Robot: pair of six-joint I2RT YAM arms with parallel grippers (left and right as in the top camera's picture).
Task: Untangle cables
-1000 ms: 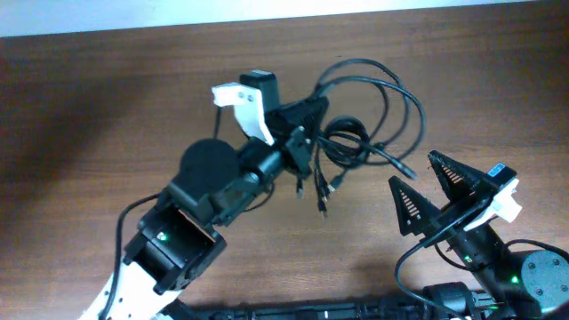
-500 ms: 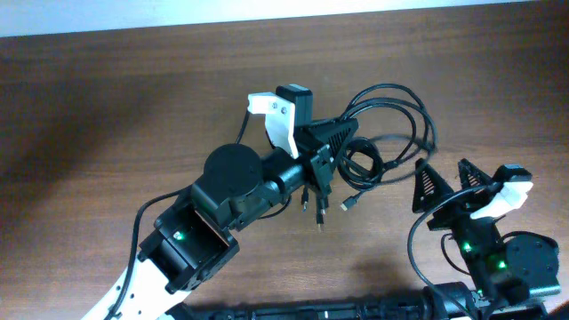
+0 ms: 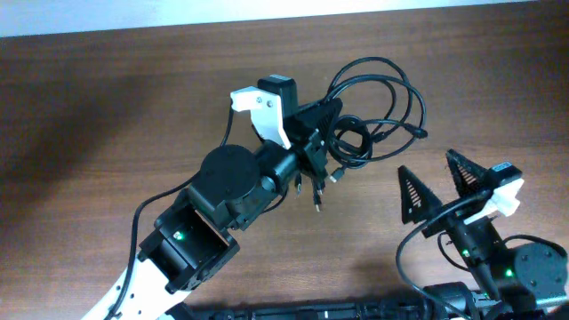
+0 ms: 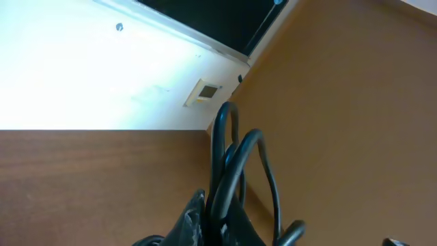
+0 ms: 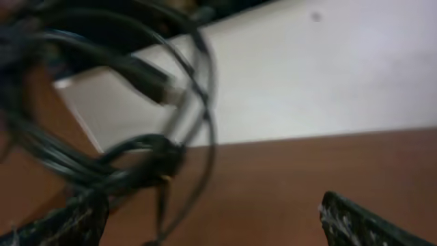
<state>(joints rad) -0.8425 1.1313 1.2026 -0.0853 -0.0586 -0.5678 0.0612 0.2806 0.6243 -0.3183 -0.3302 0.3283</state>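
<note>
The cables (image 3: 375,96) are a tangle of thin glossy black cords, lifted off the wooden table (image 3: 107,98) at centre right. My left gripper (image 3: 316,135) is shut on the bundle where the loops meet. Plug ends (image 3: 316,194) dangle below it. In the left wrist view the cable loops (image 4: 231,154) rise straight out of the pinched fingertips (image 4: 196,215). My right gripper (image 3: 439,183) stands wide open to the right of the bundle, just below it and apart from it. In the right wrist view the cables (image 5: 130,154) appear blurred at the left, above the left finger (image 5: 72,219).
The left arm's black body (image 3: 227,182) stretches from the lower left toward the centre. The right arm's base (image 3: 511,267) sits at the lower right. A white wall (image 5: 300,75) lies beyond the table's far edge.
My left gripper swung right with the bundle, then came back up and left. The right gripper shifted slightly right and its jaws spread wider.
</note>
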